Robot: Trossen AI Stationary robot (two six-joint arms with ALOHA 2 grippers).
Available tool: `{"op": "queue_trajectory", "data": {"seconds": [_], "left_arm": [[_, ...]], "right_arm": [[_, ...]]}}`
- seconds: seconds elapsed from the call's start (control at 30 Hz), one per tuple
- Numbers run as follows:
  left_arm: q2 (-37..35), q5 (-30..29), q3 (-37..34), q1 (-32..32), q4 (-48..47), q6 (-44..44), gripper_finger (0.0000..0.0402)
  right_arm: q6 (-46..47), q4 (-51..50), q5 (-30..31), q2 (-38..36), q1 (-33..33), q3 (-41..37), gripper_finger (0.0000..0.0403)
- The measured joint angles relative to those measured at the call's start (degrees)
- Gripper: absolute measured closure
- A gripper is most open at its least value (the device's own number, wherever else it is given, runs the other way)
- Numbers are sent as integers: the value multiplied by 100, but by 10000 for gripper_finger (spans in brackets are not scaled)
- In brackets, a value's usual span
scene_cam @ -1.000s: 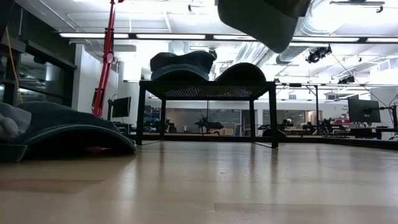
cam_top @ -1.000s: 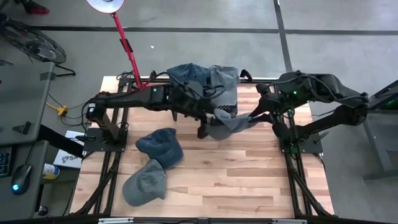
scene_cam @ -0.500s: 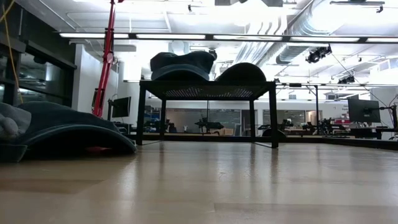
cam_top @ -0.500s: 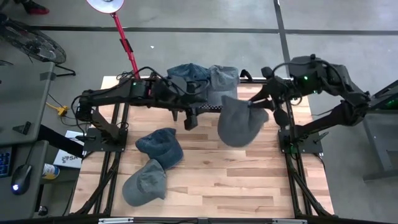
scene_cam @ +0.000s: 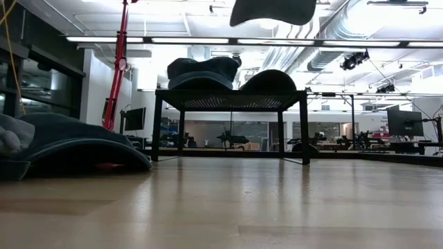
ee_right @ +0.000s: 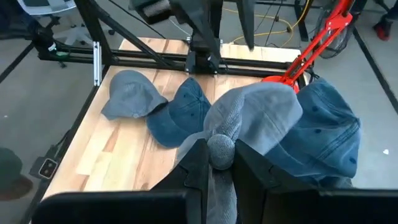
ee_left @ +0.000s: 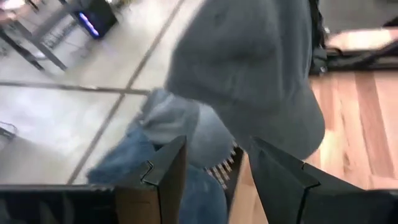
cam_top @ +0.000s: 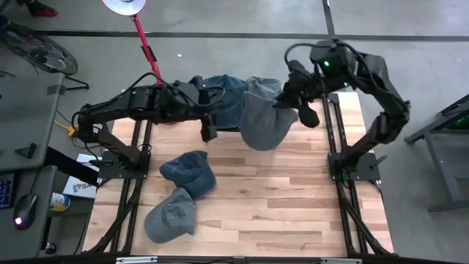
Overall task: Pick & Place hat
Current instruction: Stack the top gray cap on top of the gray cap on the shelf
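Grey hat is hanging above the wooden table, pinched in the right gripper; left gripper jaws are standing apart, empty

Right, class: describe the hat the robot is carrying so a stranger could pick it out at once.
Start at the black rack along the wooden table's far edge, where two hats already rest. In front of it hangs a grey cap, pinched by the right gripper. It alone is off every surface.

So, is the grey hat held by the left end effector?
No. In the high view the right end effector grips the grey hat; the left end effector stands open beside it.
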Motion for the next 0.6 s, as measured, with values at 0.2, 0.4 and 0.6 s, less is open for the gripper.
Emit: {"op": "queue_trajectory", "data": {"seconds": [0.2, 0.4, 0.6], "left_arm": [[-183, -80, 3, 0, -215, 152, 232], [-263, -59, 2, 0, -305, 288, 232], [-274, 111, 2, 2, -371, 289, 232]], "right_arm": [[-245, 0, -458, 295, -561, 115, 362], [-561, -10, -749, 452, -1086, 51, 362], [-1005, -6, -1149, 457, -1471, 51, 362]]}}
